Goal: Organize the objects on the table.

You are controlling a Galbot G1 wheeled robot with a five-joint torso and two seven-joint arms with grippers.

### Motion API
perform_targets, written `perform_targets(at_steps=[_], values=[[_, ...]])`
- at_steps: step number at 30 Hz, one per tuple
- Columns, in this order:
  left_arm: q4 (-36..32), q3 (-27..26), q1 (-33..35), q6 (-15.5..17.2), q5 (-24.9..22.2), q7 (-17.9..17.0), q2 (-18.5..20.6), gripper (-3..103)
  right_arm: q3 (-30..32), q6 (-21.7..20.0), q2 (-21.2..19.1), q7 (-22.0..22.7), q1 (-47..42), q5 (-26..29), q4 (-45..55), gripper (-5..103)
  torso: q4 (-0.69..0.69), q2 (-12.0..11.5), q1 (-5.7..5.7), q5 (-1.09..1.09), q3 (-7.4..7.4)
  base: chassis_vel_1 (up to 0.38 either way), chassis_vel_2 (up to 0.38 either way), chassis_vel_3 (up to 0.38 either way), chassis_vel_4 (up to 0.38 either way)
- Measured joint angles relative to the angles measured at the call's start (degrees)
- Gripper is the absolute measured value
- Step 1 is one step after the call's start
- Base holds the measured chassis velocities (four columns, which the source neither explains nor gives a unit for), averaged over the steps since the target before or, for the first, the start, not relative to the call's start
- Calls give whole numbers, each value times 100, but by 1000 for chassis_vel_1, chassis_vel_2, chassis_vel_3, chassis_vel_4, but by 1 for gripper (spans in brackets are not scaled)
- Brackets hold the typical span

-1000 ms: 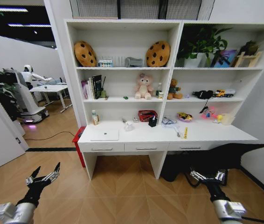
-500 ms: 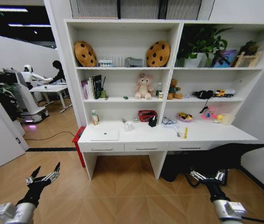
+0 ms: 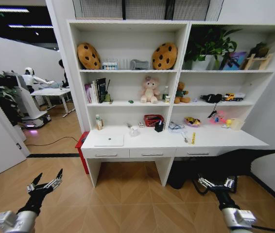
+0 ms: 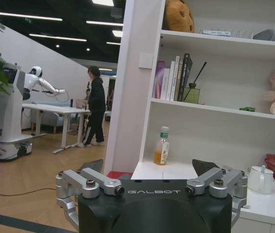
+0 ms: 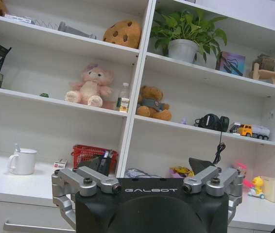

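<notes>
The long white table (image 3: 215, 141) stands against the shelving, well ahead of both arms. On its left end a silver laptop (image 3: 109, 140) lies shut, with a small green-capped bottle (image 3: 98, 122) (image 4: 162, 145) upright behind it. A tiny green toy (image 3: 130, 101) (image 4: 247, 109) (image 5: 43, 95) rests on the shelf above. A thin yellow stick-shaped item (image 3: 193, 138) lies right of centre. My left gripper (image 3: 45, 184) (image 4: 148, 167) hangs open over the floor at lower left. My right gripper (image 3: 216, 183) (image 5: 146, 164) is open at lower right. Both hold nothing.
On the table also sit a white mug (image 3: 134, 131) (image 5: 23, 161), a red basket (image 3: 153, 120) (image 5: 91, 154) and a black holder (image 3: 159, 126). Plush toys, cookie cushions, books and a plant fill the shelves. A black bag (image 3: 234, 165) lies under the table's right end. Wooden floor lies between me and the table.
</notes>
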Motion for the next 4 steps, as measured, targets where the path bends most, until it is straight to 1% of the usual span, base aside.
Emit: perform_targets(at_steps=[4], values=[[0,0,0,0,0,0,0,100,0,0,0,0,0,0,0,100,0,0,0,0,0,0,0,0,0]])
